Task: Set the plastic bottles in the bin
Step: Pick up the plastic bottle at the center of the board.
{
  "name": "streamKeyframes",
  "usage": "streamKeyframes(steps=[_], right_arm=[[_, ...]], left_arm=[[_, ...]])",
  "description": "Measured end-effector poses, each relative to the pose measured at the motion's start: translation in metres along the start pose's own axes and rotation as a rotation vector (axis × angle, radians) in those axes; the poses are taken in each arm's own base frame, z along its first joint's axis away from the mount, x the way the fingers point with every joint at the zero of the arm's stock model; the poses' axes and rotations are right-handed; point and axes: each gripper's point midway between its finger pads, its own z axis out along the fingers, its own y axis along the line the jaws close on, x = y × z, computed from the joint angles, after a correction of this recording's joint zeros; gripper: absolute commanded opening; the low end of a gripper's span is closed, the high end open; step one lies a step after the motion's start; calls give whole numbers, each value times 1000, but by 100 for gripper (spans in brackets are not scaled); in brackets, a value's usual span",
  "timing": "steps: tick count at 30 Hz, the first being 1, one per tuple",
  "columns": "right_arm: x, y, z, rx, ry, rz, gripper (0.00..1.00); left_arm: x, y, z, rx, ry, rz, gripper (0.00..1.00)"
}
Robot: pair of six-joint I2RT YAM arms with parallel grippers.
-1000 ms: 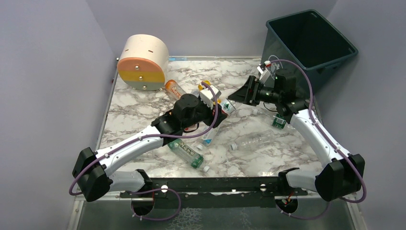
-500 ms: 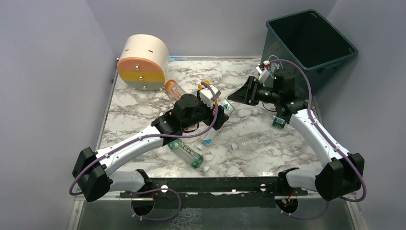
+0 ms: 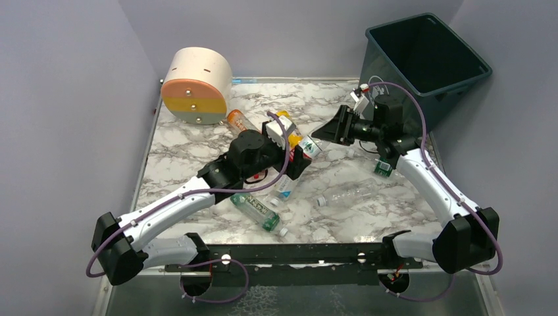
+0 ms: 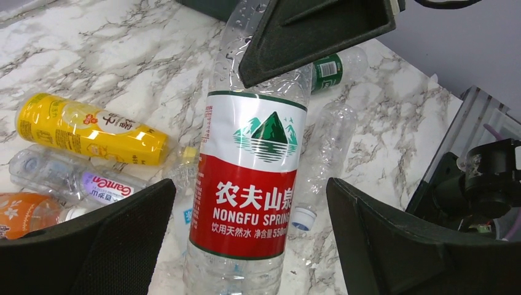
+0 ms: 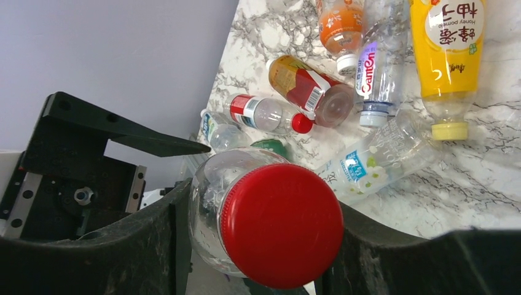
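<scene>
A clear plastic bottle (image 4: 252,184) with a red and white label and a red cap (image 5: 279,224) hangs above the table between both arms (image 3: 309,146). My right gripper (image 5: 261,227) is shut on its cap end, with a finger on each side of the shoulder. My left gripper (image 4: 250,184) stands open around the labelled body, both pads apart from it. The dark teal bin (image 3: 483,66) stands at the far right corner, behind the right arm. Several more bottles lie on the marble: yellow (image 3: 289,128), orange (image 3: 240,122), a clear one (image 3: 345,192) and a green-labelled one (image 3: 260,210).
A cream cylinder (image 3: 197,85) with an orange, yellow and green face lies at the back left. A small green-labelled bottle (image 3: 383,168) lies under the right forearm. Grey walls close in the table on three sides.
My left gripper has opened off the red-labelled bottle and drawn slightly back. My right gripper has shut on the bottle's cap end.
</scene>
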Motion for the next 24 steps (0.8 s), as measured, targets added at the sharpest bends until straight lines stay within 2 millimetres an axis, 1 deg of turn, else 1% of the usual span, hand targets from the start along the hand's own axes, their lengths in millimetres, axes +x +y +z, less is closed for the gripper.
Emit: streamKeyframes(steps=[2, 5, 8, 11, 15, 19, 24], right_arm=[[0, 0, 0, 1, 0, -2, 55], [0, -1, 0, 5, -3, -7, 55], [-2, -3, 1, 16, -8, -12, 55], [-5, -6, 2, 31, -10, -20, 55], [-12, -7, 5, 50, -19, -31, 55], [-26, -4, 7, 62, -43, -56, 55], [-53, 7, 8, 80, -87, -104, 56]], left_arm=[[-3, -1, -5, 0, -8, -8, 99], [-13, -5, -16, 6, -40, -35, 99], [-22, -9, -35, 18, -90, -70, 99], [-20, -11, -51, 26, -117, -104, 99], [-11, -12, -65, 29, -123, -148, 99], [-8, -11, -77, 23, -130, -182, 99], [-16, -12, -88, 19, -167, -196, 99]])
